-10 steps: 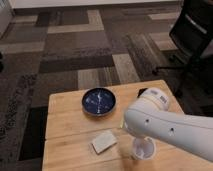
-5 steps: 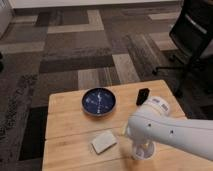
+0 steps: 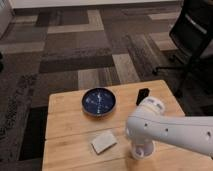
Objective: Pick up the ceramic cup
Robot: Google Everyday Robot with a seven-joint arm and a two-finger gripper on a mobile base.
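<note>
The small white ceramic cup (image 3: 141,151) stands on the wooden table (image 3: 65,112) near its front edge, right of centre. Only its lower part shows below my white arm (image 3: 165,131). The arm reaches in from the right and its big rounded link covers the cup's top. My gripper (image 3: 140,144) is down at the cup, under that link and mostly hidden by it. The cup rests on the table.
A wide dark blue bowl (image 3: 99,101) with white streaks sits at the table's middle back. A pale flat sponge-like block (image 3: 103,141) lies left of the cup. A small black object (image 3: 143,95) lies at the back right. An office chair (image 3: 192,37) stands on the carpet beyond.
The arm has moved lower over the cup, still covering its top. The cup, bowl, block and black object have stayed in place.
</note>
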